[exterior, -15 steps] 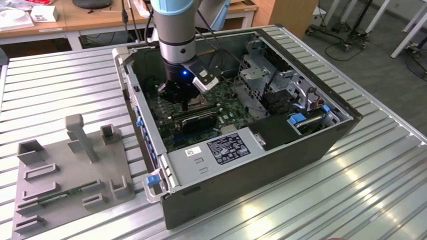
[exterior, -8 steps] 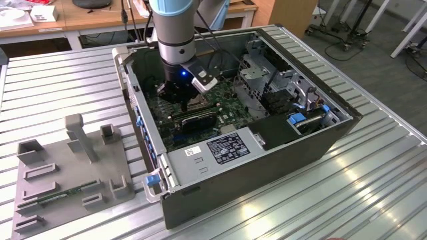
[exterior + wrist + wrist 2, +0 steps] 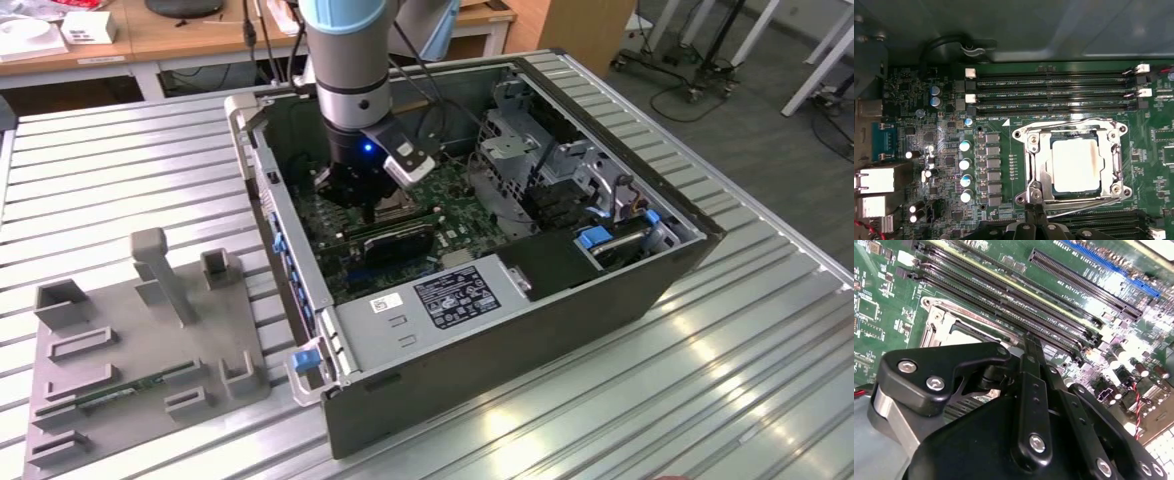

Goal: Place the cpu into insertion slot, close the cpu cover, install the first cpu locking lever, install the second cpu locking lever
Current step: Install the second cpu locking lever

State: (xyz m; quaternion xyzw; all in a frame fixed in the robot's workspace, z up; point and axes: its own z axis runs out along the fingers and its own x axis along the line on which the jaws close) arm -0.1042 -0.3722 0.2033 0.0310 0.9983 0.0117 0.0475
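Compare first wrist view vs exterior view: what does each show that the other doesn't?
First wrist view alone: the cpu lying in the insertion slot with the cpu cover framing it, a thin lever wire along one side, and white-latched memory slots.

Exterior view alone: the open computer case, the grey fixture tray on the slatted table, and the arm.

Both: the green motherboard and the gripper just by the socket.

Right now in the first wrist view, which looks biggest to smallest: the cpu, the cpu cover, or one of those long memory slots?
1. The memory slot: longest, though very narrow.
2. The cpu cover: a square frame lying closed around the chip.
3. The cpu: sits inside the cover's cut-out, so smallest.
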